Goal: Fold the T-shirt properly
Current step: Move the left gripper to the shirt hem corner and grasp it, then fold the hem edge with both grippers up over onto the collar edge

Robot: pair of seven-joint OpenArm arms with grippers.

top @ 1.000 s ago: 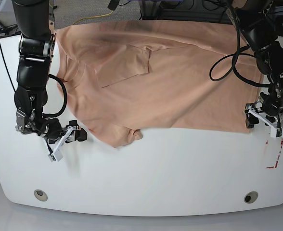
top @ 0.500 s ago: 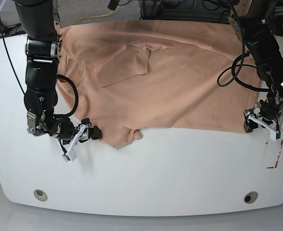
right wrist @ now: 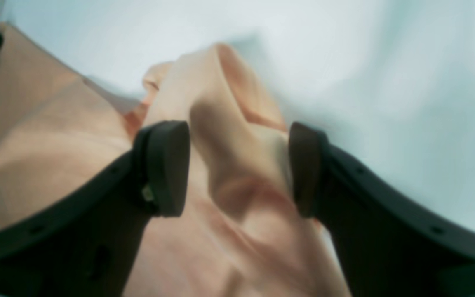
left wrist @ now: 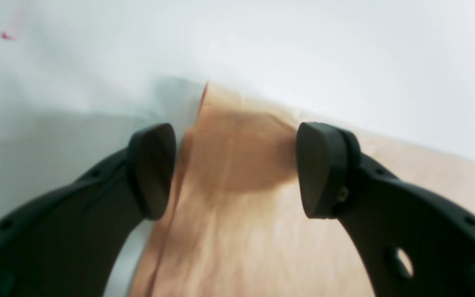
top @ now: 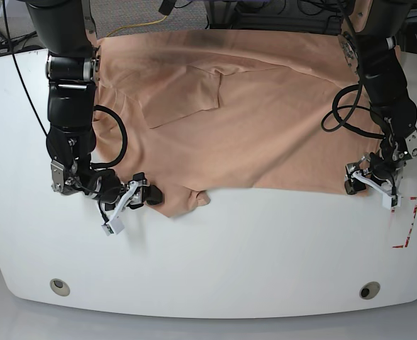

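We see the shirt spread over the far half of the white table, reaching from one arm to the other, with one sleeve folded in across its chest and a small bunched lump at its near edge.

The right gripper sits low at that near edge, on the base view's left. In its wrist view the jaws are wide apart, and a raised ridge of cloth stands between the pads — not pinched; whether either pad touches it we cannot tell.

The left gripper is at the shirt's near corner on the other side. Its jaws also stand wide, straddling the corner of the hem, with the cloth flat between the pads. Red marks lie on the table just beside it.
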